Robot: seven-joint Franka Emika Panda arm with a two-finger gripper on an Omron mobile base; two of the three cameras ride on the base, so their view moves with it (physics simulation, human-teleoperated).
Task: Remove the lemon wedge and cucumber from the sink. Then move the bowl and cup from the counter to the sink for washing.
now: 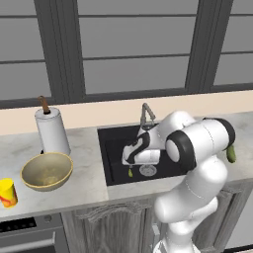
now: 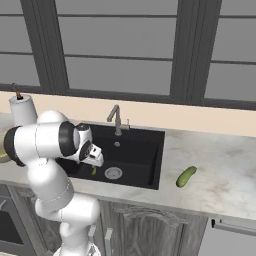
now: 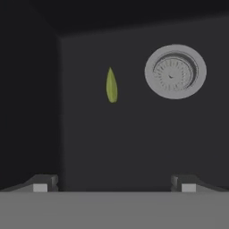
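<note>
My gripper [image 3: 114,184] hangs open over the black sink [image 1: 113,143], with nothing between its fingertips [image 3: 44,183]. The lemon wedge [image 3: 111,85], a tiny yellow-green sliver, lies on the basin floor ahead of the fingers, left of the silver drain [image 3: 175,71]. In the base views the lemon wedge [image 1: 130,172] [image 2: 93,171] sits just under my hand. The dark green cucumber [image 2: 186,176] lies on the counter [image 2: 220,170] right of the sink. Left of the sink stand the tan bowl [image 1: 47,171] and, nearer the front edge, the yellow cup [image 1: 7,192].
A grey faucet [image 1: 146,114] rises at the back of the sink. A paper towel roll [image 1: 51,129] stands behind the bowl. An oven front [image 1: 24,225] shows at the lower left. Windows run along the back wall.
</note>
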